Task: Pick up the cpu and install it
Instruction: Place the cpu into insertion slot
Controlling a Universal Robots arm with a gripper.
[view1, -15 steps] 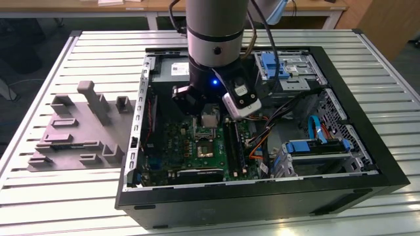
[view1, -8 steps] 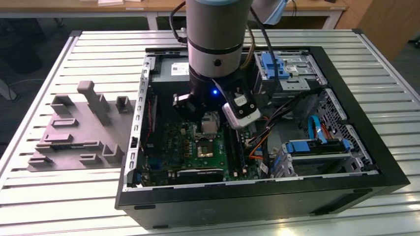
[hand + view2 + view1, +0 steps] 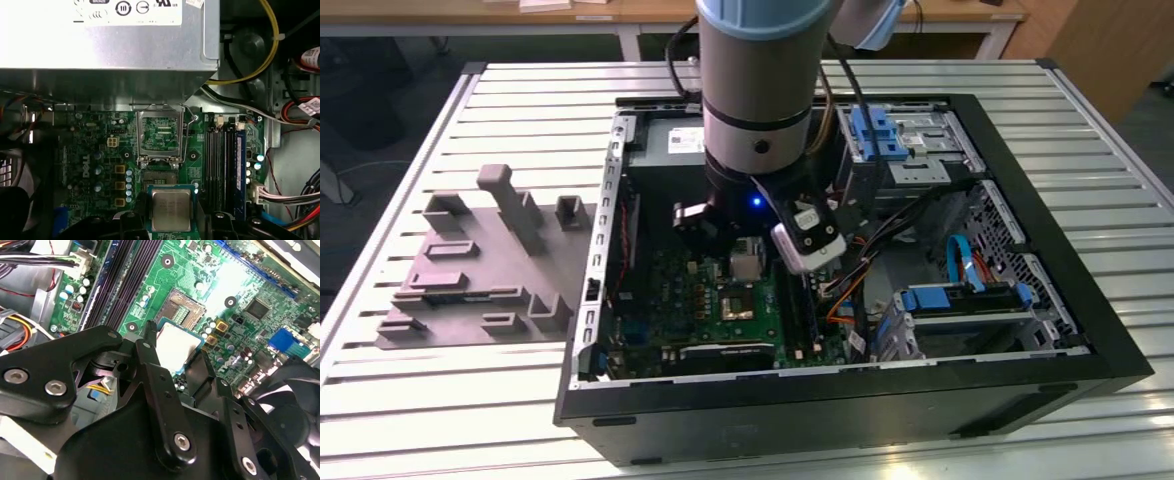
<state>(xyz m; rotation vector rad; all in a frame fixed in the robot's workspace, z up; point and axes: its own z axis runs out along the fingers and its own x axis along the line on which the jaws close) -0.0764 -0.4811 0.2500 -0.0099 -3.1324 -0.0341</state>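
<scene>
The grey cylindrical robot arm with a pale blue joint cap [image 3: 754,90] stands nearly upright over the middle of the open black computer case [image 3: 854,415]. Its black metal gripper [image 3: 176,345] points down into the case, and the two fingers [image 3: 155,370] are closed on the edges of the small square silvery cpu [image 3: 171,209].

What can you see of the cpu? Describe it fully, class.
The cpu is a small flat square chip with a silvery metal lid on a pale bluish-green rim. It sits level, lid up, and the black claw seems to grip it at two opposite edges. It hangs just over the green board, beside the open socket. In the second wrist view its lid glares white.
</scene>
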